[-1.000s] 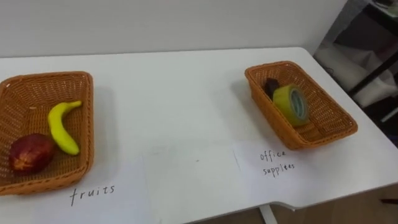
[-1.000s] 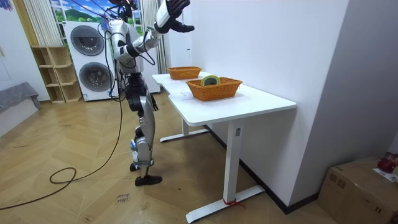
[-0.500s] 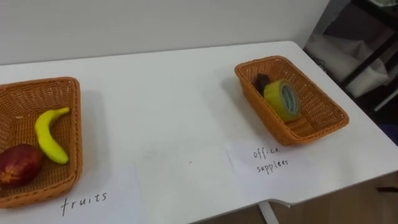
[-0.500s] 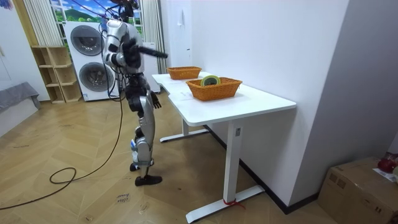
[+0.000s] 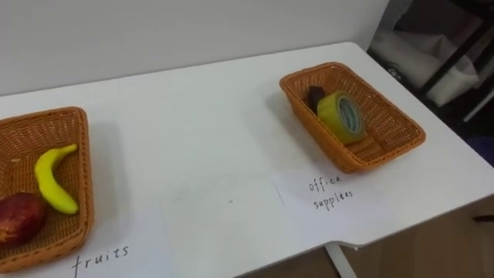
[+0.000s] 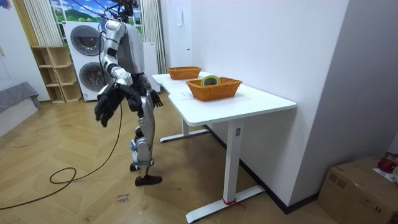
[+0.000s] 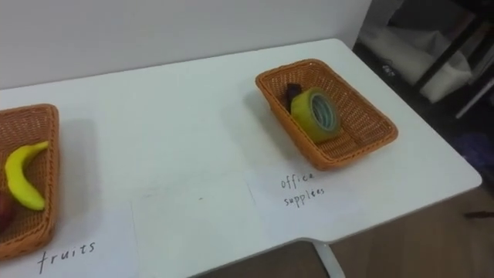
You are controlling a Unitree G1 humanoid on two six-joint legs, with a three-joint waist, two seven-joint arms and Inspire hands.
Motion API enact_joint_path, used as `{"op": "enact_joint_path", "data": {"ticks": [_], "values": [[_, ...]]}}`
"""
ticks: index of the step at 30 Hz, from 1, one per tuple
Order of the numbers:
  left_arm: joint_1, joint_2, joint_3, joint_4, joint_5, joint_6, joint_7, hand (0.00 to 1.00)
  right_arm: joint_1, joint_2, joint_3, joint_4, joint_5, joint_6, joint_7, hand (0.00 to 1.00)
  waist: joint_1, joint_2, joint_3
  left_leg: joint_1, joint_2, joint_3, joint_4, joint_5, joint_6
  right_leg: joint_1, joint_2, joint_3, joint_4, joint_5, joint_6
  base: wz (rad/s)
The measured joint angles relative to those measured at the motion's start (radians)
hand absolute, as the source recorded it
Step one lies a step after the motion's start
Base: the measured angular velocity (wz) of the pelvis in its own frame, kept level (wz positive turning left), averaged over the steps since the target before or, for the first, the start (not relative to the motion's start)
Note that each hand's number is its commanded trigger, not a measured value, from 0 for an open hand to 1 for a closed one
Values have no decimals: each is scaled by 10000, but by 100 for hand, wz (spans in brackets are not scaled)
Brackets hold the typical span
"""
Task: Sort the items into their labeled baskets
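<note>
A wicker fruit basket [image 5: 77,193] at the table's left holds a yellow banana [image 5: 51,180] and a red apple [image 5: 17,220]. At the right, the office supplies basket [image 5: 386,127] holds a yellow tape roll [image 5: 340,116] standing on edge and a small dark item [image 5: 315,96] behind it. I stand at the table's long side. My right hand [image 6: 106,107] hangs low beside my thigh, away from the table, open and holding nothing. My left hand [image 6: 155,99] hangs by the table's edge.
Paper labels lie on the white table [image 5: 201,131] in front of each basket: fruits [image 5: 100,259] and office supplies [image 5: 328,193]. A dark shelf frame [image 5: 455,46] stands past the table's right end. Washing machines [image 6: 90,59] stand behind me, and a cardboard box [image 6: 357,186] sits on the floor.
My right arm has swung down from in front of me to beside my thigh. The eye view has shifted right, so both baskets sit further left in it.
</note>
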Motion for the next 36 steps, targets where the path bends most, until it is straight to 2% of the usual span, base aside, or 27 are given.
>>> {"op": "enact_joint_path", "data": {"ticks": [2, 4, 9, 14, 19, 24, 28, 31, 33, 36], "values": [[7, -18, -91, 1, -109, -83, 2, 0, 84, 187, 332, 458, -24, -18, -81, 0, 3, 54, -8, -14, -1, -1, 13, -6, -4, 0, -4, -2, -11, -1, 1, 0], [23, -29, -189, 49, -196, -129, 1, 0, 105, 384, 571, 1025, -73, -36, -161, 0, 17, 160, -52, 5, -7, 0, 9, -17, -5, 3, -5, 0, -8, -8, 5, 0], [40, -71, -182, 122, -552, -312, -55, 0, 111, 602, 1284, 2330, -627, -151, -120, 0, 78, 283, -10, 147, -30, -59, -21, -16, -8, 141, -19, 16, -3, -96, -10, 2], [-311, -180, -390, 635, -553, -399, -122, 0, 49, 671, 2380, 3890, -1781, -190, 253, 0, 489, 316, 17, 269, -85, -180, -29, -19, -8, 194, -65, -30, 12, -235, 24, 6], [-313, -205, -800, 899, -572, -405, -122, 0, -156, 741, 3595, 4891, -3227, -191, 1294, 0, 816, 347, 25, 230, -122, -397, -25, -20, -1, 231, -100, -207, -7, -246, 41, 9], [-296, -338, -785, 933, -502, -468, -121, 0, -560, 808, 4295, 5917, -4790, -183, 2418, 0, 1187, 406, 29, 314, -111, -588, -61, -19, -2, 430, -96, -386, -186, -243, 36, 9], [-410, -338, -832, 913, -523, -562, -95, 0, -748, 823, 5187, 5923, -6119, -174, 3215, 0, 1577, 470, 51, 270, -104, -751, -58, -19, -3, 530, -121, -571, -216, -243, 36, 12], [-553, -370, -1013, 914, -552, -742, -83, 0, -1032, 837, 5780, 5946, -6865, -176, 3924, 0, 1661, 492, 74, 258, -126, -961, -44, -19, -3, 618, -187, -848, -238, -244, 38, 19], [-607, -406, -1046, 915, -549, -839, -84, 0, -1123, 871, 5920, 5943, -7313, -186, 4231, 0, 1692, 506, 75, 259, -155, -1145, -31, -18, -1, 737, -241, -1075, -347, -246, 41, 32], [-663, -422, -1037, 928, -543, -1003, -84, 0, -1172, 894, 6255, 5928, -7881, -192, 4608, 0, 1972, 527, 78, 247, -155, -1249, -8, -18, 0, 815, -246, -1181, -353, -248, 44, 13]]}}
